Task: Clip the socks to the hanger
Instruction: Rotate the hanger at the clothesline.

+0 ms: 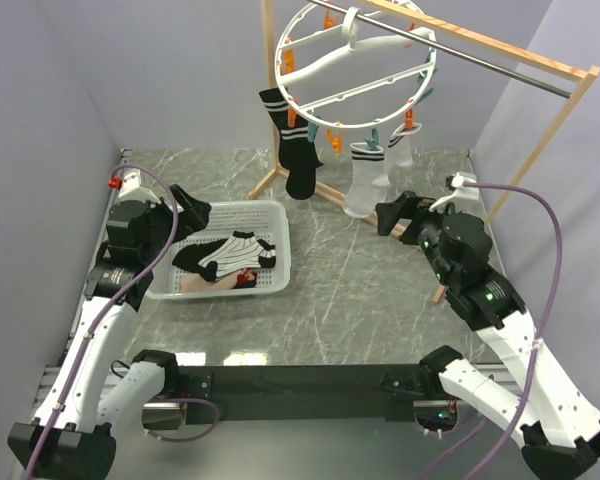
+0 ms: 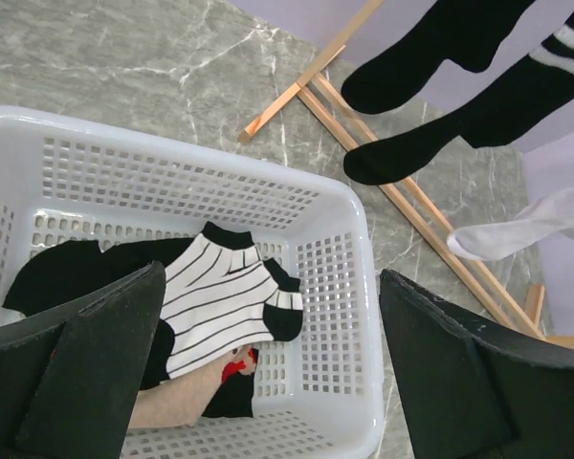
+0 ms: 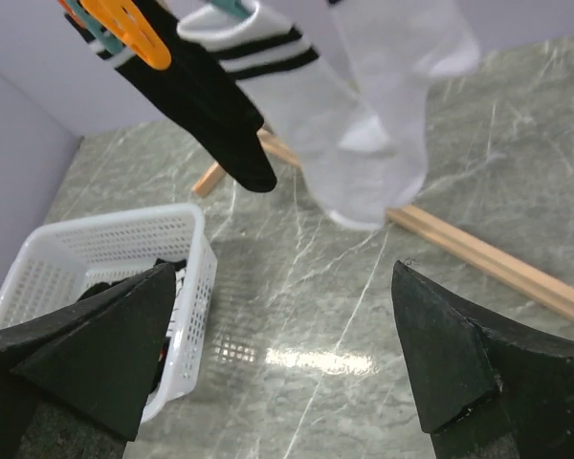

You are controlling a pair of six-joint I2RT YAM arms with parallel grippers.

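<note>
The round white hanger [image 1: 352,62] hangs from the metal rod at the top, with orange and teal clips. A black sock with a striped cuff [image 1: 292,148] and white socks [image 1: 366,180] hang clipped from it; they also show in the right wrist view, the black one [image 3: 210,105] and a white one [image 3: 364,143]. A white sock with thin black stripes [image 1: 235,255] lies in the white basket [image 1: 280,225] on black socks; it shows in the left wrist view [image 2: 215,301]. My left gripper [image 1: 192,210] is open and empty above the basket. My right gripper [image 1: 388,218] is open and empty below the hanging white socks.
A wooden frame [image 1: 550,120] carries the rod; its base bars [image 2: 402,196] lie on the marble table behind the basket. A beige item with red marks [image 2: 187,387] lies in the basket. Grey walls close in left and right.
</note>
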